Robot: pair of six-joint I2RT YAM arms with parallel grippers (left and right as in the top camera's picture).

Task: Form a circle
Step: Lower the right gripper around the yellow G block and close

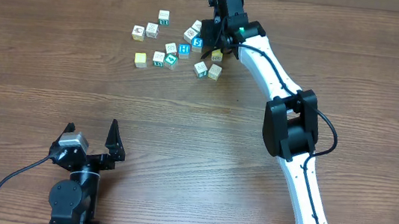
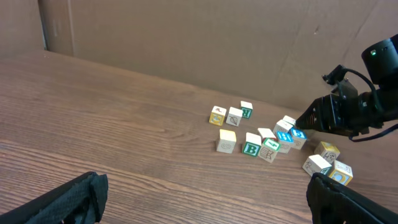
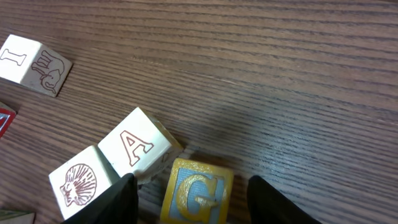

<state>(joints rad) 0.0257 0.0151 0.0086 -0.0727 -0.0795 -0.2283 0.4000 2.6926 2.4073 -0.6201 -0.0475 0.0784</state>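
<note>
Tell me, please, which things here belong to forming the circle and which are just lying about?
Job: scattered alphabet cubes; yellow G cube among them; right gripper, jaws either side of that cube.
Lying about: left gripper, open, far from the cubes; cardboard wall behind.

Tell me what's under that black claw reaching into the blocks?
A yellow G block lies between the right gripper fingers, with a white A block beside it. One finger covers the A block's lower corner. Whether they touch the G block is unclear.
</note>
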